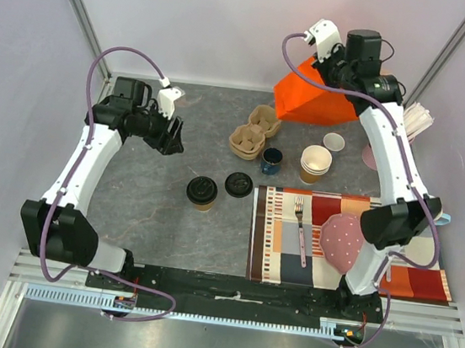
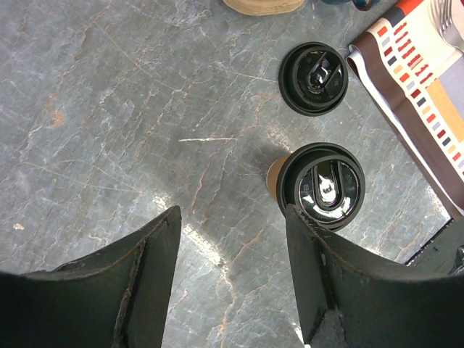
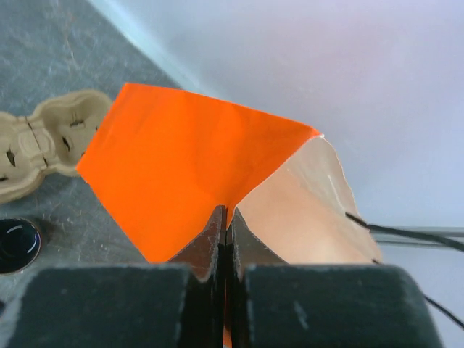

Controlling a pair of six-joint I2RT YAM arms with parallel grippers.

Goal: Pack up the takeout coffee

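Note:
The takeout coffee (image 1: 201, 191), a brown paper cup with a black lid, stands on the grey table near the middle. In the left wrist view the coffee (image 2: 321, 186) sits just beyond my right finger. My left gripper (image 1: 169, 136) (image 2: 232, 214) is open and empty, above the table to the left of the cup. An orange paper bag (image 1: 314, 99) is held up in the air at the back. My right gripper (image 1: 326, 67) (image 3: 226, 214) is shut on the bag's (image 3: 174, 159) top rim.
A loose black lid (image 1: 239, 184) (image 2: 313, 77) lies beside the coffee. A pulp cup carrier (image 1: 255, 132) (image 3: 43, 141), a dark blue cup (image 1: 271, 159), a stack of paper cups (image 1: 315, 163) and a striped placemat (image 1: 276, 230) with a fork (image 1: 300, 221) lie to the right.

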